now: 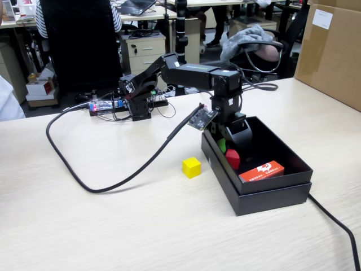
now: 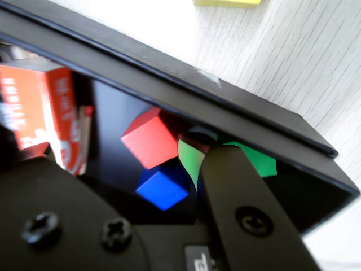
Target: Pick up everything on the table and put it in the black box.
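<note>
Gripper [image 1: 225,142] hanging inside box [image 1: 282,195], grip state unclear; red [image 2: 151,137], blue [image 2: 162,187], green [image 2: 256,159] cubes lying inside; yellow [image 1: 191,167] sitting outside.

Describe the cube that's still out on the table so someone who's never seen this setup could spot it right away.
Find the black box on the pale wooden table. In the fixed view, the cube sits on the bare tabletop just off the box's left wall. It is the yellow cube, the only cube outside the box; the red, blue and green ones lie inside.
</note>
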Motion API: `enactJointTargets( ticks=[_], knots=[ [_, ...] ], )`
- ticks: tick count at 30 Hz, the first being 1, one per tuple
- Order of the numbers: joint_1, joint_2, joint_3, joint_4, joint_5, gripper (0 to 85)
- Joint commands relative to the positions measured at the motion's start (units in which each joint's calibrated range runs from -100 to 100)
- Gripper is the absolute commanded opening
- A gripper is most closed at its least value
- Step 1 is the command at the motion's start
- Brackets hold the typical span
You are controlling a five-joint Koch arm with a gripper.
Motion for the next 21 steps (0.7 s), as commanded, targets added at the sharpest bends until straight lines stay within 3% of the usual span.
enactJointTargets(
  ticks=[1, 7, 21],
  knots=[
    [-0.8, -12.6, 3.1, -1.7, -0.6, 45.5],
    [-2.9, -31.1, -3.5, -1.3, -1.0, 45.7],
    [-7.2, -63.0, -43.4, 3.7, -0.7, 49.5]
  ],
)
